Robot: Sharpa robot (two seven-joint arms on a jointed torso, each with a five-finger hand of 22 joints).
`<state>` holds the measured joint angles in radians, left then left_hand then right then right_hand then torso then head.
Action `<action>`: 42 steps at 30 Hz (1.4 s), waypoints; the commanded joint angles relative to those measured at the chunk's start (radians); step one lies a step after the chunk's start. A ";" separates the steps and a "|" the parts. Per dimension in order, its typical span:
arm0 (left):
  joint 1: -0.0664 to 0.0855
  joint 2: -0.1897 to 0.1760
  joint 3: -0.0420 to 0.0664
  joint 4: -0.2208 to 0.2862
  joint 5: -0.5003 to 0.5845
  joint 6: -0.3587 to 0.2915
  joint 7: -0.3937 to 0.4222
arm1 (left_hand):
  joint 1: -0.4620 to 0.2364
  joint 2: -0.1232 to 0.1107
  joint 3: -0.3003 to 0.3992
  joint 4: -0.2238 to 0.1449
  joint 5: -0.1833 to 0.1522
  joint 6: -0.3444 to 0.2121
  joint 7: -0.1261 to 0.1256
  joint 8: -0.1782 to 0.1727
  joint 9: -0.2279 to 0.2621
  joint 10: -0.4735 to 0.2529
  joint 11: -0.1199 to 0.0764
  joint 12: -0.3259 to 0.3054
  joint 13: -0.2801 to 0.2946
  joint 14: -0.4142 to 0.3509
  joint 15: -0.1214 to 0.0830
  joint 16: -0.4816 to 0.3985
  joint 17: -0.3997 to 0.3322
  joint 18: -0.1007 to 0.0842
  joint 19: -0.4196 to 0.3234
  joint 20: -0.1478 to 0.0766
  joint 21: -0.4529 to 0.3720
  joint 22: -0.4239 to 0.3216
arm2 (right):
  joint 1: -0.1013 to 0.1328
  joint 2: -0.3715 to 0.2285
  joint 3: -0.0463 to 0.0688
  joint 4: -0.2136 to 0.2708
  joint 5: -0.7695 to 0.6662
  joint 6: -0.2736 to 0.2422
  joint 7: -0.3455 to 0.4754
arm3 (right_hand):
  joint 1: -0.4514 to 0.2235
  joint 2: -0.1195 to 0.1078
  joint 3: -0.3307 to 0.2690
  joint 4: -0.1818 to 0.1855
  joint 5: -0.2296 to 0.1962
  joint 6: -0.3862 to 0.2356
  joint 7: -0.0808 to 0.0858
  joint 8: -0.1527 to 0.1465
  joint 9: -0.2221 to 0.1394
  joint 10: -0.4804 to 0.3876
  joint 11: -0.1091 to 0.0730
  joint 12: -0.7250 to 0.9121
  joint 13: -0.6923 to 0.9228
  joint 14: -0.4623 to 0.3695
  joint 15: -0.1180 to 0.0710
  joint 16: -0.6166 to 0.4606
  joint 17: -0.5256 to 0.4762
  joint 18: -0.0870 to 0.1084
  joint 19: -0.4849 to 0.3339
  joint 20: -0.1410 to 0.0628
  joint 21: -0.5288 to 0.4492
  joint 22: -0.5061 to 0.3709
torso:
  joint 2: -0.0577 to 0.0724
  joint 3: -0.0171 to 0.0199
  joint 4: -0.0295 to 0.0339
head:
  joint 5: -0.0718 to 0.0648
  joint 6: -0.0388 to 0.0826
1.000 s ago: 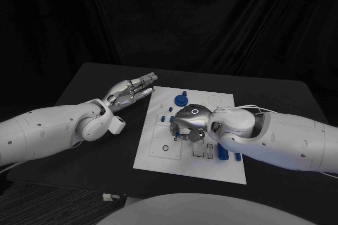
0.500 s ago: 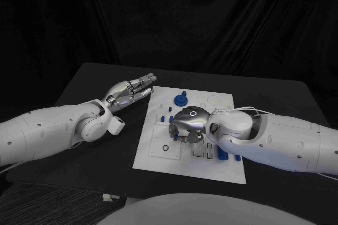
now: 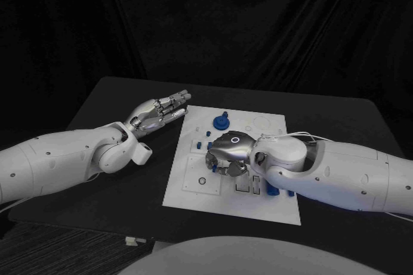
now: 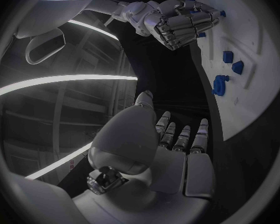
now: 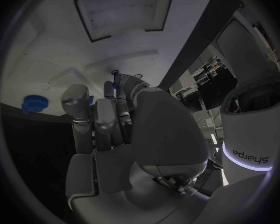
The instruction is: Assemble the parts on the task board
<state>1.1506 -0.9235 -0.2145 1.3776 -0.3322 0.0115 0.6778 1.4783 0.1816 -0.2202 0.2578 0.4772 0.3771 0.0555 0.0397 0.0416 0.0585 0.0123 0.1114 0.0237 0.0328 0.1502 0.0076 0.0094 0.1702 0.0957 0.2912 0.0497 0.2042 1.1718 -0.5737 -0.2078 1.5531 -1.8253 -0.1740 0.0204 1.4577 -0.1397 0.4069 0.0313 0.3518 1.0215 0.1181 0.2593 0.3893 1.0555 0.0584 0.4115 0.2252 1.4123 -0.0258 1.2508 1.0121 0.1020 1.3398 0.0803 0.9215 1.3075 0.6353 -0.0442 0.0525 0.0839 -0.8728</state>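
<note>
The fingers (image 3: 222, 166) of the right hand (image 3: 229, 153) curl down over the middle of the task board (image 3: 280, 208); whether they hold a part cannot be told. The left hand (image 3: 157, 113) hovers with straight, spread fingers, holding nothing, over the worktop (image 3: 103, 105) just left of the board's far corner. A blue gear-shaped part (image 3: 223, 120) stands near the board's far edge.

Task board (image 3: 194, 188) mid-table (image 3: 103, 108); left hand (image 3: 159, 113) beside it (far-left corner); right hand (image 3: 229, 153) above.
</note>
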 commanded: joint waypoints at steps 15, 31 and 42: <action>-0.005 0.005 0.001 -0.003 0.007 0.019 0.115 | 0.010 0.002 0.003 -0.002 0.003 0.008 0.001 0.004 0.001 0.001 0.009 0.002 0.000 0.011 0.005 0.006 0.002 0.007 0.012 0.002 0.008 0.003 | -0.007 0.000 0.000 -0.002 -0.008 0.027 -0.033 | -0.007 -0.007 0.004 -0.008 -0.037 -0.052 0.005 -0.054 -0.020 -0.034 0.007 -0.021 -0.006 -0.022 0.008 -0.023 -0.029 0.026 -0.030 0.007 -0.047 0.094 | 0.000 -0.0003 -0.0001 | 0.000 0.000; -0.006 0.007 0.001 -0.006 0.007 0.025 0.111 | 0.015 0.004 0.005 -0.004 0.005 0.018 0.003 0.006 0.002 0.001 0.011 0.002 0.000 0.013 0.008 0.006 0.003 0.007 0.016 0.002 0.010 0.004 | -0.009 -0.001 0.000 -0.003 -0.008 0.047 -0.041 | -0.042 -0.029 -0.007 0.002 -0.116 -0.116 -0.025 -0.101 -0.038 -0.098 0.022 -0.047 -0.014 -0.047 0.007 -0.044 -0.059 0.033 -0.056 0.007 -0.102 0.081 | 0.000 -0.0003 -0.0001 | 0.002 0.000; -0.007 0.007 0.001 -0.009 0.007 0.026 0.109 | 0.017 0.004 0.006 -0.005 0.007 0.025 0.005 0.007 0.003 0.001 0.012 0.002 0.000 0.014 0.009 0.007 0.003 0.006 0.017 0.002 0.010 0.004 | -0.010 -0.011 0.000 -0.001 -0.008 0.031 -0.042 | -0.054 -0.037 -0.091 0.033 -0.222 -0.258 -0.071 -0.187 -0.109 -0.245 0.039 -0.077 -0.030 -0.076 0.019 -0.063 -0.093 0.040 -0.075 0.019 -0.176 0.067 | 0.000 -0.0002 0.0000 | 0.001 0.000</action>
<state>1.1453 -0.9182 -0.2143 1.3674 -0.3321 0.0255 0.6779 1.4823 0.1855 -0.2174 0.2550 0.4772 0.3952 0.0589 0.0397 0.0436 0.0575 0.0185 0.1113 0.0236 0.0399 0.1574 0.0076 0.0109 0.1702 0.1066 0.2949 0.0536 0.2072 1.1647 -0.5818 -0.2078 1.5494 -1.8258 -0.1368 -0.0022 1.4051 -0.1790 0.3265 0.0611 0.1371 0.7760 0.0522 0.0782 0.2870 0.8233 0.0960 0.3380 0.1970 1.3415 -0.0068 1.1933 0.9225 0.1333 1.2716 0.1022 0.7529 1.3080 0.6348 -0.0445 0.0524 0.0858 -0.8728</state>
